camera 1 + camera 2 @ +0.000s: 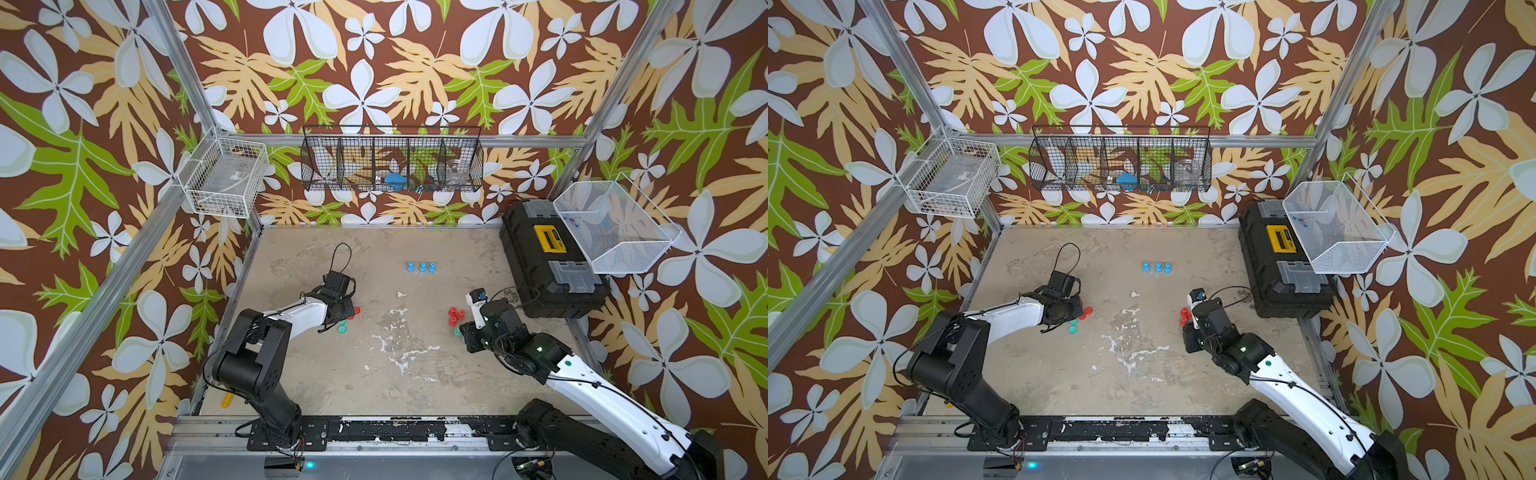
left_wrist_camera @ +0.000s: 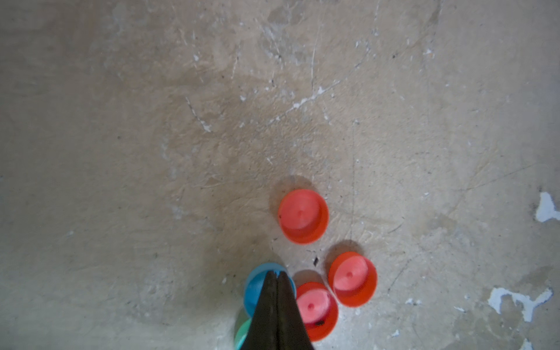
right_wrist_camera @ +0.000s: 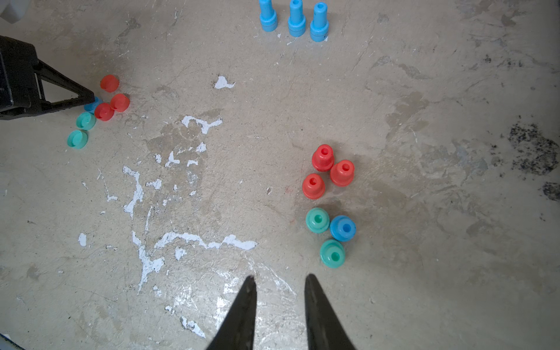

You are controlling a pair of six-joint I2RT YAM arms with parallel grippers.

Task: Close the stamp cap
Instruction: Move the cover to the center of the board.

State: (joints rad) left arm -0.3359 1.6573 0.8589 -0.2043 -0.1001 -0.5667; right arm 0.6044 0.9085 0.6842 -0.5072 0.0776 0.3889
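The closed left hand (image 2: pixel 276 273) hung with its tips at the blue cap (image 2: pixel 254 288) on the bench's (image 1: pixel 374 374) left (grip unclear), and the upright blue stamp (image 3: pixel 342 228) stood well right, nearest the open, empty right hand (image 3: pixel 280 277).

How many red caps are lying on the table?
3. The first red cap lies apart; the second red cap and third red cap sit side by side, next to the blue cap at the left hand. More could hide under the left arm.
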